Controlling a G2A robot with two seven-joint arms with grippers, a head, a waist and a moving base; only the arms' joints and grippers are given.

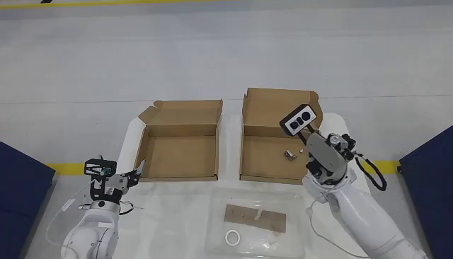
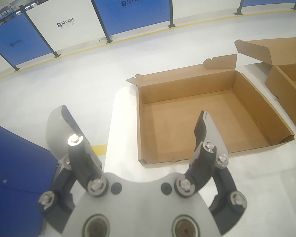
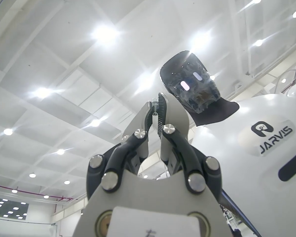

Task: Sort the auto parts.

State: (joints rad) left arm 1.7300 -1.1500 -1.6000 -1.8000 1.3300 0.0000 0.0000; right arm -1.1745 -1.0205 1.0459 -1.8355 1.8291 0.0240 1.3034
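Two open cardboard boxes stand side by side: the left box [image 1: 180,149] [image 2: 202,114] has nothing in it, and the right box [image 1: 272,153] holds two small parts. My left gripper [image 2: 133,114] [image 1: 134,172] is open, held low just off the left box's near left corner, with nothing between its fingers. My right arm [image 1: 327,158] is raised beside the right box with the wrist turned upward. Its gripper [image 3: 156,103] is shut on a small threaded metal part [image 3: 154,106] pinched at the fingertips.
A clear plastic tray [image 1: 290,241] lies at the table's front, holding a brown cardboard strip [image 1: 255,218], a white ring [image 1: 232,238] and some small pale bits. Blue barriers stand off the table's left [image 1: 18,181] and right [image 1: 432,167].
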